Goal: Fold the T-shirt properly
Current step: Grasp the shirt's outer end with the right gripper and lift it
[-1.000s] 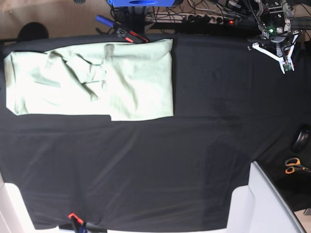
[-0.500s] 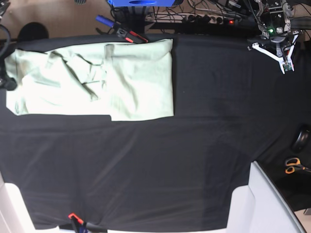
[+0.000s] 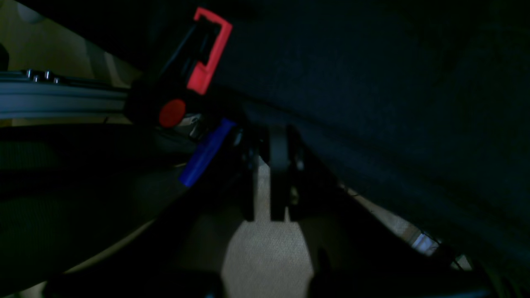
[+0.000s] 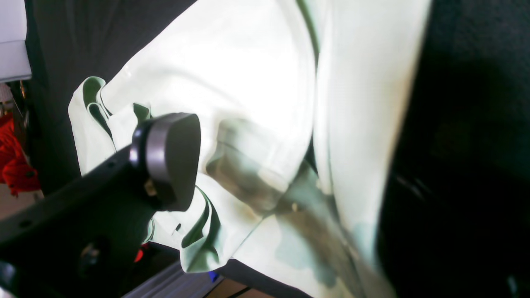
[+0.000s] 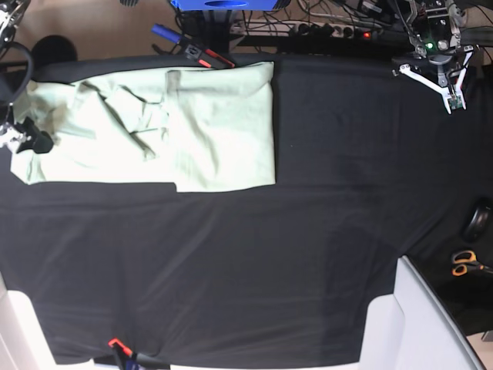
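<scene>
The surface (image 5: 254,254) under its black cloth fills most of my overhead view. On its far left part lies the T-shirt (image 5: 154,127), pale mint green, partly folded into a rough rectangle, with rumpled creases and overlapping flaps across its left half and a smoother panel at its right edge. My right pincer (image 5: 27,139) hangs over the shirt's left end, released, jaws spread wide; one dark pad (image 4: 169,159) shows above bunched folds. My left pincer (image 5: 447,89) sits clenched at the far right corner, grasping nothing.
</scene>
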